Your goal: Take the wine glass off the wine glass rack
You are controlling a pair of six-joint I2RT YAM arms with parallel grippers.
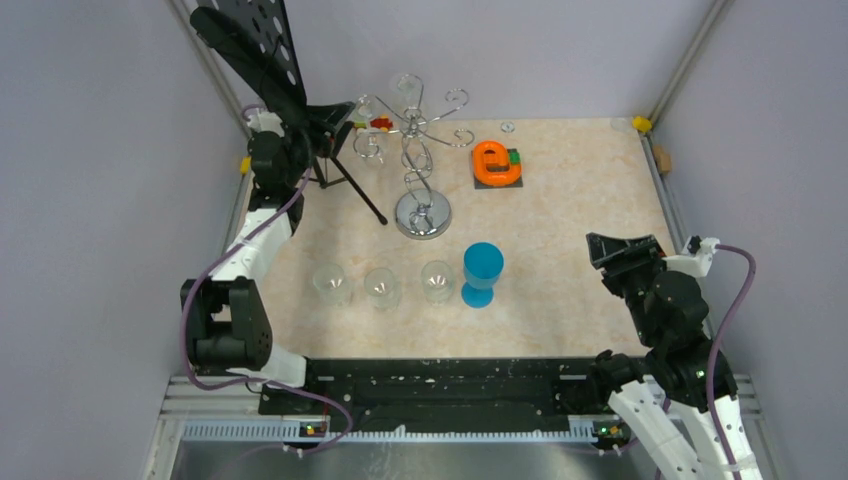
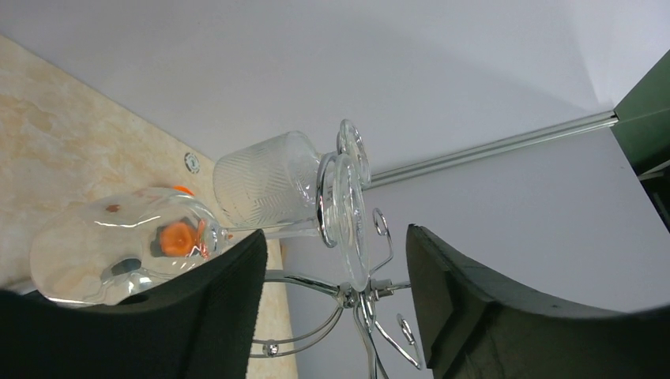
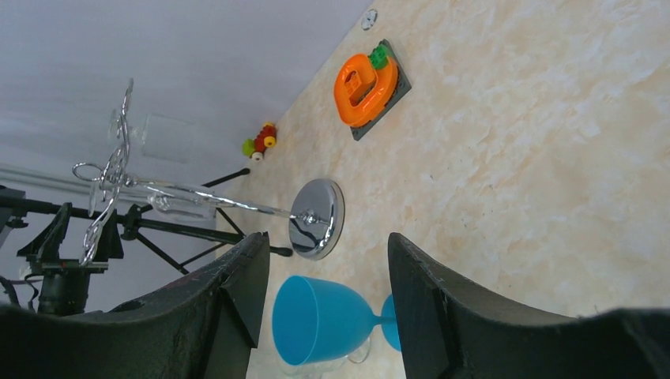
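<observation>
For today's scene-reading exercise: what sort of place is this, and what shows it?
Probably a robotics lab test cell, not a home: left arm and right arm bolted at the near edge of the table, plain walls, aluminium framing, staged props like the wine glass rack.

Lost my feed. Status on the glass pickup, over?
Left gripper open at the rack, holding nothing. Right gripper open, away from it. Wine glass not yet off its hook, second glass beside it. Music stand close by left arm.
</observation>
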